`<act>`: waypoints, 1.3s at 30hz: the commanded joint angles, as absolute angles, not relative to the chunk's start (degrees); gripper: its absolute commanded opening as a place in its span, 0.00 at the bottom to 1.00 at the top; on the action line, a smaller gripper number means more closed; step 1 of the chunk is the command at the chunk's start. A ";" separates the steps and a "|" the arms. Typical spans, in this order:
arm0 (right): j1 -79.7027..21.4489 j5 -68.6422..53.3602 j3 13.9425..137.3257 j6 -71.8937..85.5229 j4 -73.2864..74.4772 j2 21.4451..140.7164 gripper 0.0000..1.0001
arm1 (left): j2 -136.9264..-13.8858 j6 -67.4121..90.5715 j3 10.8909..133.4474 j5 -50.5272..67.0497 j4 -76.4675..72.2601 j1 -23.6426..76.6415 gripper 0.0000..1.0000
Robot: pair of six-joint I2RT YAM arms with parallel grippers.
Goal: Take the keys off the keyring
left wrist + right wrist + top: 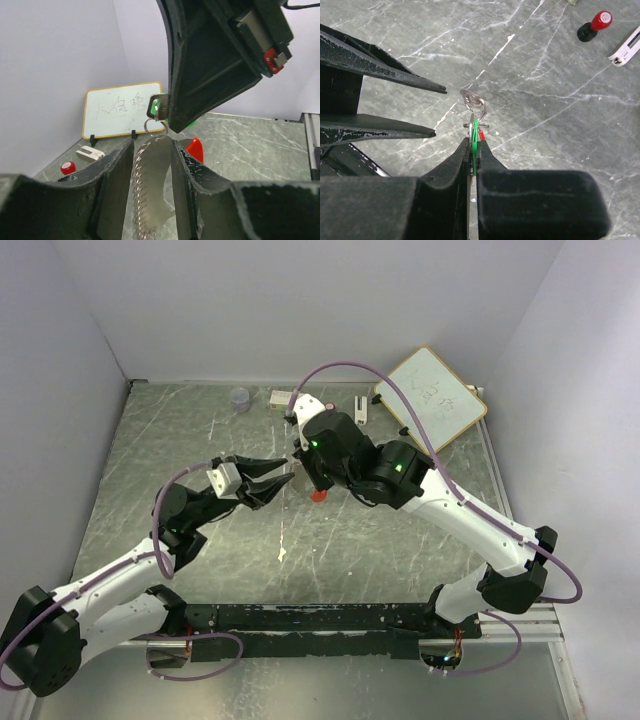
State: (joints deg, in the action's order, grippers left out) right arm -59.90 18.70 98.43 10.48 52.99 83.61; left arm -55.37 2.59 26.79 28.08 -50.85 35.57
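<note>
Seen only from above: bench [420,570] beneath both arms, left tool [290,470] spread apart, facing right tool [474,142]. Shown at both wrists: keyring [142,190] hung below right tool, red key [196,149] just beside. Confirmed at right wrist: right tool clamped on green key [475,131].

Green key (edge-on) pinched in right tool [474,146], red key hanging, grey keyring [473,101] threaded through them

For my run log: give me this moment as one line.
left gripper open beside keyring | right gripper shut on green key | keys not yet off keyring
</note>
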 commanded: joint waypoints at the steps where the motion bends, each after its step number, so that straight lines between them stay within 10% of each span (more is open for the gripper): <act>1: -59.99 19.13 99.21 10.40 52.04 84.01 0.00 | -55.55 5.18 26.12 31.82 -55.43 35.49 0.47; 18: -60.05 17.40 98.79 9.82 52.12 83.65 0.00 | -59.31 5.45 26.74 27.36 -59.15 35.51 0.52; 27: -60.08 16.83 98.96 9.61 52.34 84.02 0.00 | -63.40 4.66 28.54 29.89 -60.59 35.51 0.82; 39: -60.03 16.36 98.35 9.58 52.03 83.58 0.00 | -64.12 5.52 28.59 32.09 -64.86 35.46 0.76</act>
